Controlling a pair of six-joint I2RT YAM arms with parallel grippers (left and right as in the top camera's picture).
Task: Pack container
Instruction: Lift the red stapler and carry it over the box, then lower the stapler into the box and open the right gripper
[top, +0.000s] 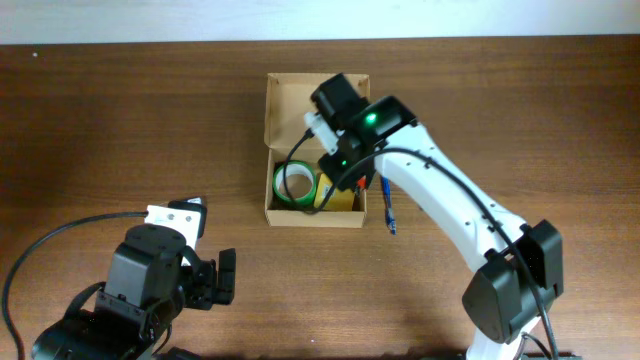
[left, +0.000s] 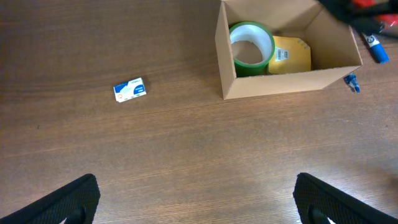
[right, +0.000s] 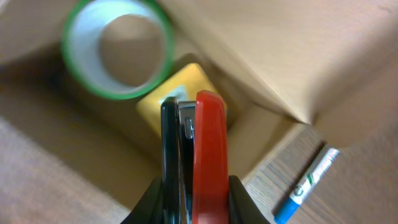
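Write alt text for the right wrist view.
The right claw grips a red and black stapler-like tool above an open cardboard box. Inside the box lie a green tape roll and a yellow packet; a blue pen lies outside on the table.

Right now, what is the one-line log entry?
right gripper: jaws shut on red-black tool over container | inside: green tape roll, yellow item | left gripper: open, empty | blue pen: outside
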